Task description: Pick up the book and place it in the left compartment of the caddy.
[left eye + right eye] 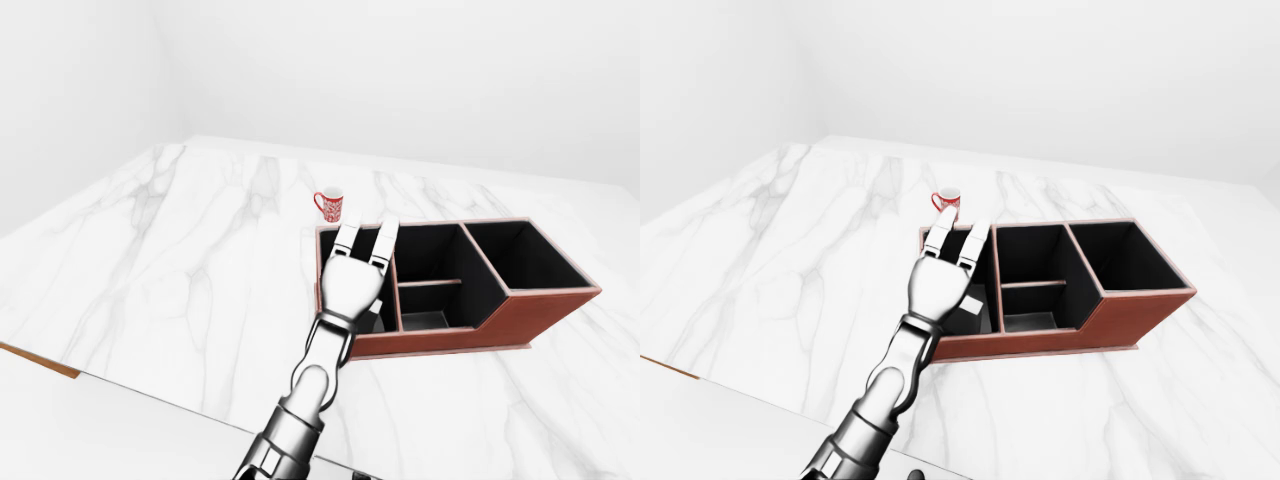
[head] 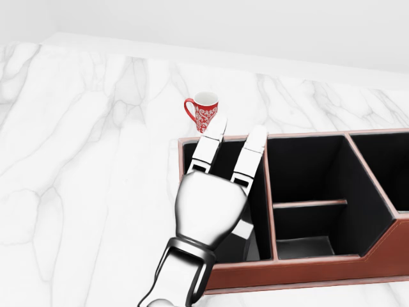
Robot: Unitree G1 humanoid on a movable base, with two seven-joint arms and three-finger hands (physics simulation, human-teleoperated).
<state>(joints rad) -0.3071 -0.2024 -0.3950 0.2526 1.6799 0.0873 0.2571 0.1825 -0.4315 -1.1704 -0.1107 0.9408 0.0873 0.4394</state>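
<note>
The brown caddy [image 2: 307, 135] with black compartments lies on the marble counter at the right of the head view. My left hand [image 2: 238, 128] hovers over its left compartment, open, with the fingers [image 2: 209, 144] stretched straight toward the top of the view. Below the palm, the white tip of my thumb [image 2: 248, 243] shows over the left compartment, near its lower wall. Nothing is in my left hand. My right hand is out of sight in all views.
A red and white patterned mug [image 2: 205, 112] stands on the counter just above the caddy's left corner, close to my fingertips. The marble counter [image 1: 170, 270] stretches wide to the left, and its near edge [image 1: 40, 361] shows at the lower left.
</note>
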